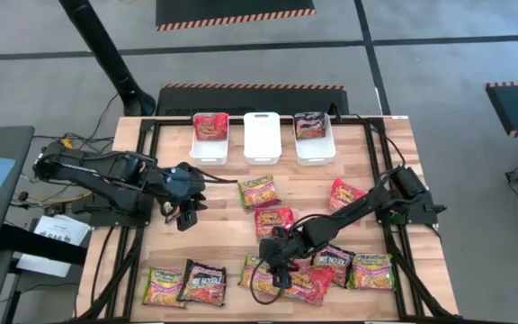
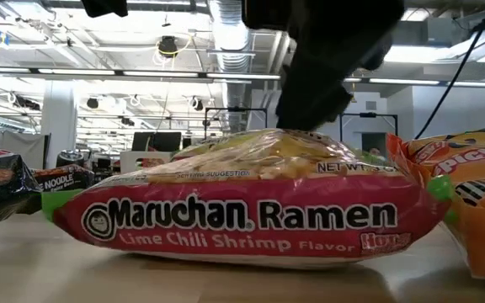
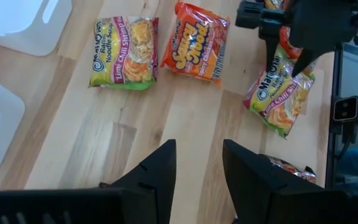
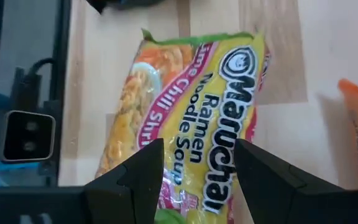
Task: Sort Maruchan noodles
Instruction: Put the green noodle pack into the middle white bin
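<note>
Several Maruchan packets lie flat on the wooden table. My right gripper [image 1: 274,268] is open and reaches down over a green-yellow Lime Chili Shrimp packet [image 4: 191,118] near the table's near edge. Its two fingers stand on either side of the packet's middle in the right wrist view. In the low view its dark body [image 2: 314,93] comes down onto the top of the same packet [image 2: 242,215]. My left gripper [image 1: 185,214] hovers open over bare wood at the table's left, holding nothing [image 3: 197,168]. A red packet [image 1: 209,126] and a black packet [image 1: 310,124] lie in two of the bins. My right gripper comes at the green-yellow packet's middle [image 4: 194,155] from above, pointing down, with its fingers across the packet's width. The packet lies flat on the table. I cannot tell whether the fingertips touch it.
Three white bins stand along the far edge, and the middle one [image 1: 262,135] holds nothing. Red packets [image 1: 274,220] [image 1: 345,194] and another packet [image 1: 258,191] lie mid-table. Along the near edge lie a green-yellow [image 1: 164,286] and a black packet [image 1: 203,283] at the left, and red [image 1: 311,284], black [image 1: 335,259] and green-yellow [image 1: 371,271] ones at the right.
</note>
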`<state>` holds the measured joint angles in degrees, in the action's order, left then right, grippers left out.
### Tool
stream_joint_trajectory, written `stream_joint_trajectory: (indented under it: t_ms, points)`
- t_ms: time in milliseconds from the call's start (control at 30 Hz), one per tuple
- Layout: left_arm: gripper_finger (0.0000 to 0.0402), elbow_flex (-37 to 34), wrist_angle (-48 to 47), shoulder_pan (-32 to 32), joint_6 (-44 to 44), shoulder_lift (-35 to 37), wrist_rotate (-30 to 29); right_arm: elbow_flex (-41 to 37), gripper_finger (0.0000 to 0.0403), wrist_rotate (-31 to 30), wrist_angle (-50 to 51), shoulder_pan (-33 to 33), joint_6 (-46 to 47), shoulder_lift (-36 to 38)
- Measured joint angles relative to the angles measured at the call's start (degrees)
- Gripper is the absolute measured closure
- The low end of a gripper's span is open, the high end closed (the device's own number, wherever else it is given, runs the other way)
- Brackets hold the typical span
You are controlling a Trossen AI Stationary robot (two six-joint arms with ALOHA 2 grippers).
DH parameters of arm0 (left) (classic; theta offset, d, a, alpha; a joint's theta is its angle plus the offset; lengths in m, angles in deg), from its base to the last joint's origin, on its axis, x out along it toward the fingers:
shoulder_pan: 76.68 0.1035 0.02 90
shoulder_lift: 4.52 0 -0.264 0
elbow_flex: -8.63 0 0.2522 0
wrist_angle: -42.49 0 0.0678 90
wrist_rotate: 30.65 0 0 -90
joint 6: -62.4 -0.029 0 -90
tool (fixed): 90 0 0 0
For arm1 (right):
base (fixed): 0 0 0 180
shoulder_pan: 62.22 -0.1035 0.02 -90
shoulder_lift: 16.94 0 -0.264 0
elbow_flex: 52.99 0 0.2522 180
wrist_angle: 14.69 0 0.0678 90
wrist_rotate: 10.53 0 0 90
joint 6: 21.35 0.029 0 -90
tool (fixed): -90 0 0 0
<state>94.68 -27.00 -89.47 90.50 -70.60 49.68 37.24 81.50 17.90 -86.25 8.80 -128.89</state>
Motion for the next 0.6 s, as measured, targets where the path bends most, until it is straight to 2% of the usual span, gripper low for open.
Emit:
stream_joint_trajectory:
  t_ms: [133,367,467,600]
  points:
    - [0.0286,0.02,-0.07,0.00,0.00,0.00,-0.05,-0.31,0.0182,-0.04,2.03,0.04,0.68,-1.26]
    - [0.0286,0.02,-0.31,0.00,-0.72,0.00,-0.05,-0.02,0.0198,0.68,2.79,0.28,7.94,-3.49]
    - [0.0286,0.02,-0.31,0.00,-0.90,0.00,-0.05,-0.02,0.0230,0.75,2.78,0.26,8.78,-3.49]
    - [0.0286,0.02,-0.31,0.00,-0.90,0.00,-0.05,-0.13,0.0296,1.09,2.98,0.66,9.06,-3.59]
